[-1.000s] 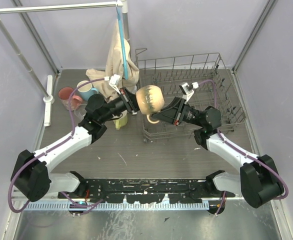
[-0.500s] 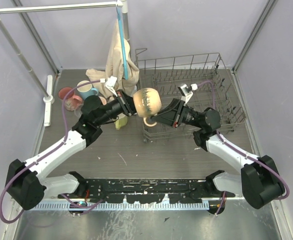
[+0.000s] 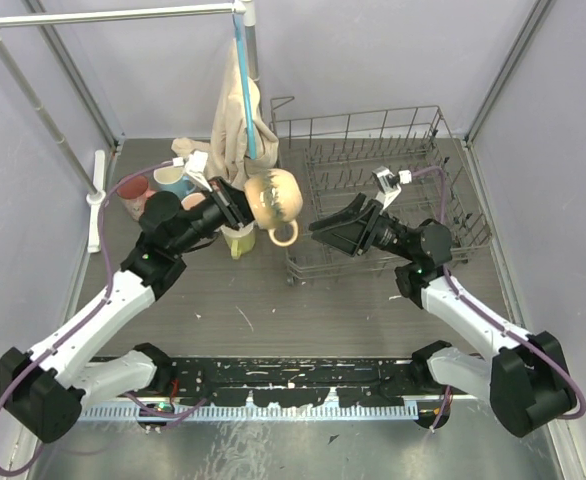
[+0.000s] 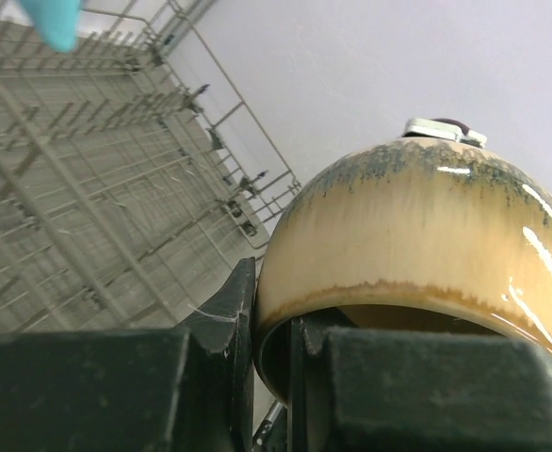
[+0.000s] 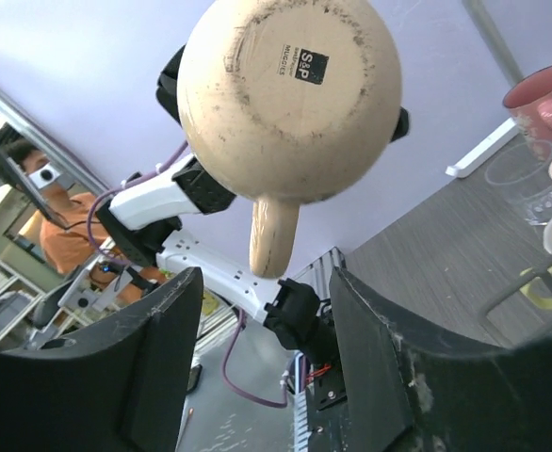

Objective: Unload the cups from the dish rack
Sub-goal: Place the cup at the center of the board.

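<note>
A tan mug (image 3: 273,197) hangs in the air just left of the dish rack (image 3: 443,215), its handle pointing down toward the table. My left gripper (image 3: 237,206) is shut on the mug's rim, one finger inside and one outside, as the left wrist view shows at the tan mug (image 4: 417,235) and left gripper (image 4: 271,315). My right gripper (image 3: 325,224) stands open over the rack's left end, apart from the mug. In the right wrist view the mug's base (image 5: 290,89) faces me above the right gripper (image 5: 267,287). The rack (image 4: 88,169) shows no cups.
On the table at the far left stand a salmon pink cup (image 3: 131,189), a light blue cup (image 3: 174,180) and a yellow-green cup (image 3: 238,240). A beige cloth (image 3: 235,135) hangs from a white rail (image 3: 103,14) beside the rack. Pale lavender walls enclose the table.
My right gripper has opened, let go of the mug's handle and drawn back to the right. My left arm has carried the mug leftward, away from the rack.
</note>
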### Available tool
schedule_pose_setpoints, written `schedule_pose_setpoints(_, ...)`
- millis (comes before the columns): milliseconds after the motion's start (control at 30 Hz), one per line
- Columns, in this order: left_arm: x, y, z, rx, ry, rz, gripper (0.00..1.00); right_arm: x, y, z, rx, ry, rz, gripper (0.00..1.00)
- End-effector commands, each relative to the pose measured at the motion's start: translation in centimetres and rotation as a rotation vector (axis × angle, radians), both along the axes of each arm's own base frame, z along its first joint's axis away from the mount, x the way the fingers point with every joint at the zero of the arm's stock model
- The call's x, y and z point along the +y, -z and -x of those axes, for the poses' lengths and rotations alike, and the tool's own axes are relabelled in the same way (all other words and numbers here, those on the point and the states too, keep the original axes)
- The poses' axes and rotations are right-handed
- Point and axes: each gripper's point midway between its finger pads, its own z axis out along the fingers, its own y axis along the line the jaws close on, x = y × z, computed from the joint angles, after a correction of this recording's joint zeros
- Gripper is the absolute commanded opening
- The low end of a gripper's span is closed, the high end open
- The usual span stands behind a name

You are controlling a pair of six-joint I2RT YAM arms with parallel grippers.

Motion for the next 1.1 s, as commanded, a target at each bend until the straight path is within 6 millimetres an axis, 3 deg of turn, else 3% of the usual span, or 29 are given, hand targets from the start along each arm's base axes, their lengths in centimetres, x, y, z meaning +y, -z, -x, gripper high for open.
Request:
schedule_pose_setpoints(0,4.1,-5.3,1.1,-0.107,-0.115,0.019,0.0,-1.1,-0.5,-0.6,-0.082,0.117,0.033,0.63)
schedule_pose_setpoints(167,9.8,-4.7,1.6,-0.078,-0.355,-0.17,0.0,-2.7,-0.1,-2.8,-0.1,0.293,0.111,0.66)
schedule_pose_setpoints(267,13.6,-3.2,2.5,-0.01,-0.493,-0.309,0.0,-3.6,-0.4,-3.6,-0.11,0.382,0.142,0.66)
schedule_pose_setpoints(433,18.5,1.5,3.5,0.15,-0.655,-0.561,0.0,-5.6,0.2,-4.9,-0.102,0.554,0.191,0.71)
schedule_pose_setpoints(700,20.8,10.2,4.5,0.411,-0.683,-0.836,0.0,-6.9,0.7,-5.0,-0.121,0.637,0.257,0.73)
schedule_pose_setpoints(900,21.8,13.5,4.0,0.516,-0.689,-0.952,0.0,-7.3,0.6,-4.6,-0.134,0.653,0.263,0.73)
schedule_pose_setpoints(1067,22.3,16.0,2.5,0.629,-0.646,-0.942,0.0,-7.5,0.3,-4.2,-0.15,0.655,0.257,0.73)
